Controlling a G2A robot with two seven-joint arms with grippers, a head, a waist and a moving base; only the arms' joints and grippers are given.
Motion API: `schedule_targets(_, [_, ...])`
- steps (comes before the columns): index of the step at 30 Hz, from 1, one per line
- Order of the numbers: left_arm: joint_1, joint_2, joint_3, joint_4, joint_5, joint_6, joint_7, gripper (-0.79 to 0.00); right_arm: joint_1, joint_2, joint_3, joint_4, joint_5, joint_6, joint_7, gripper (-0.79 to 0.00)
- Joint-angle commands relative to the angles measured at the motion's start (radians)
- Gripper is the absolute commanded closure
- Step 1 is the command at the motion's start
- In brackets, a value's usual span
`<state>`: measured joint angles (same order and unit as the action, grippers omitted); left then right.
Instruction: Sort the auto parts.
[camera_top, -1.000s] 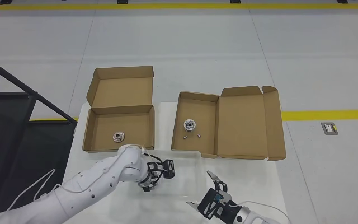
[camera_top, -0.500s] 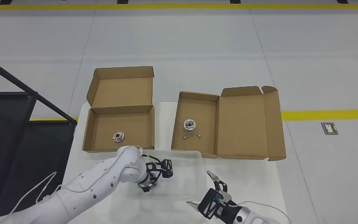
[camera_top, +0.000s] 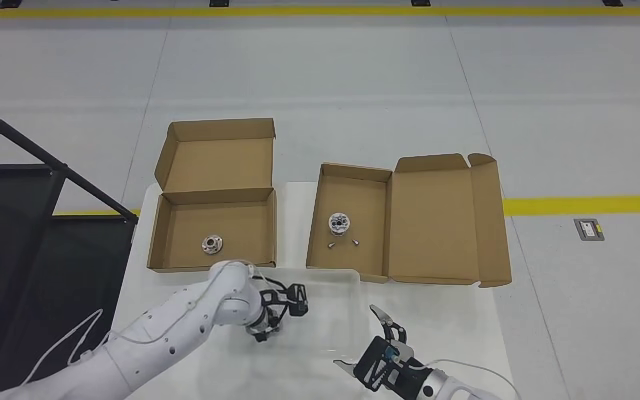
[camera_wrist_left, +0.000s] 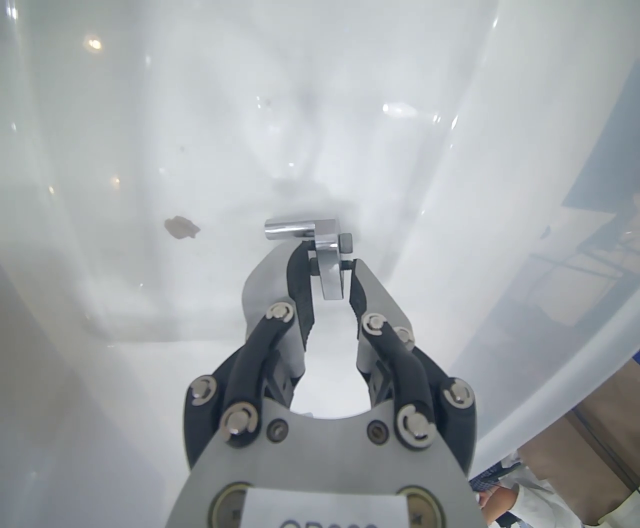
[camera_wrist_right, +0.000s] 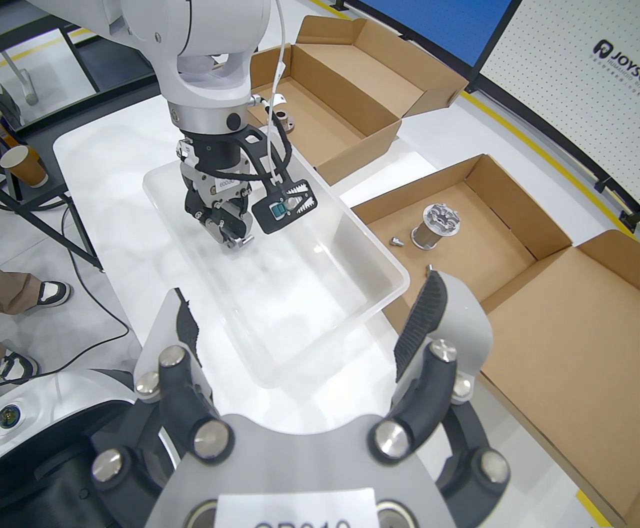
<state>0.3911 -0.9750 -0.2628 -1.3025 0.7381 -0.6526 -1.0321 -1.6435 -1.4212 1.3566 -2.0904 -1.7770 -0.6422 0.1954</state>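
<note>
**Grip state.** The left gripper is clamped on a small chrome fitting inside the clear bin, low over the bin floor. Whether the fitting touches the floor cannot be told. The right gripper has its fingers wide apart, holds nothing, and sits at the lower centre of the top view, outside the bin.

**Orientation of the part.** The fitting has two limbs. A flat tab with a bolt through it runs lengthwise between the finger pads. A short round bar lies crosswise to the fingers, just beyond the tips. The pads bear on the bolt ends, not on the tab's flat faces or on the round bar — judged a stable hold for lifting.

**Controlling relation.** In the top view the left gripper stands at lower centre-left.
- The left box, holding one flanged disc, lies just above and to the left of it.
- The right box, holding a ribbed cylinder and small screws, lies above and to the right, somewhat farther.

Both boxes lie beyond the bin's far wall, so the next move calls for a lift clear of the rim before any travel. The left arm is the nearer arm to the left box — and it already carries the part. Which box suits this fitting cannot be told.
</note>
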Motion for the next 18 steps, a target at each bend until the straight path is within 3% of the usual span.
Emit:
schedule_targets(1, [0.003, -0.002, -0.005, 0.002, 0.004, -0.003, 0.000, -0.052, 0.000, 0.000, 0.000, 0.000, 0.000, 0.000, 0.000, -0.785])
schedule_targets(3, [0.005, -0.004, -0.010, 0.003, 0.006, -0.007, 0.001, 0.000, 0.000, 0.000, 0.000, 0.000, 0.000, 0.000, 0.000, -0.785])
schedule_targets(11, [0.005, 0.000, -0.047, -0.014, -0.016, -0.056, 0.011, 0.000, 0.000, 0.000, 0.000, 0.000, 0.000, 0.000, 0.000, -0.785])
schedule_targets(18, [0.026, 0.051, -0.132, -0.129, -0.035, -0.057, 0.010, 0.000, 0.000, 0.000, 0.000, 0.000, 0.000, 0.000, 0.000, -0.785])
